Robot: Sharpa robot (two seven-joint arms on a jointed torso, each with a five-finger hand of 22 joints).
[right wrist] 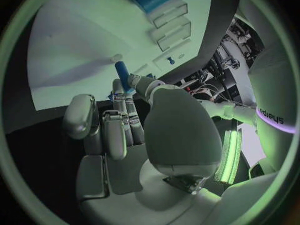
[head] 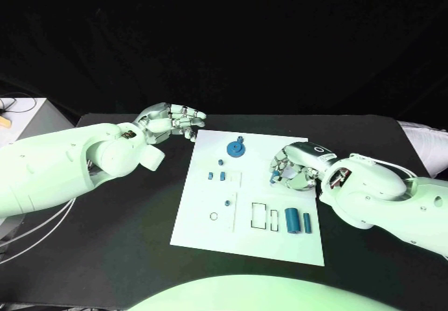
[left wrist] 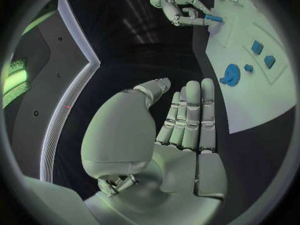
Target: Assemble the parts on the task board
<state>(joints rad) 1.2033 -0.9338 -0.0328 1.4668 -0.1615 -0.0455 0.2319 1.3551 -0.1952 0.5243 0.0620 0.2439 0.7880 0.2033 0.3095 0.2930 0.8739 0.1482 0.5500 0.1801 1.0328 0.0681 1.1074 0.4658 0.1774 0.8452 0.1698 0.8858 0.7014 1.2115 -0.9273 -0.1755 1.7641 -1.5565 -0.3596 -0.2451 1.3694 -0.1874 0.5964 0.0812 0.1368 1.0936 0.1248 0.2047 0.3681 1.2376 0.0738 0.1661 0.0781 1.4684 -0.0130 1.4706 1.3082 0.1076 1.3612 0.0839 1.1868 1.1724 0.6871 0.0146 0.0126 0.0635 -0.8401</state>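
Standing over the black table, I see the white rectangular task board lying flat in the middle, with the robot's two white arms reaching in from either side.

The silver right hand hovers over the board's right edge, about halfway along it. It pinches a small blue cylindrical peg between thumb and fingertips; in the right wrist view the peg sticks up past the fingers toward the board, and the left wrist view catches the same peg in that hand's grasp from across the table.

The silver left hand sits off the board, just beside its far left corner above the bare table. Its fingers lie stretched out side by side, the thumb a little apart, and nothing is in its grasp.

On the board itself, a blue toothed gear rests near the far edge. Two small blue blocks lie side by side left of centre, with a tiny blue piece just beyond them. Nearer the robot, two blue cylinders lie parallel near the right edge, touching or nearly so, beside two empty rectangular outlines. A small round hole shows on the left part of the board.
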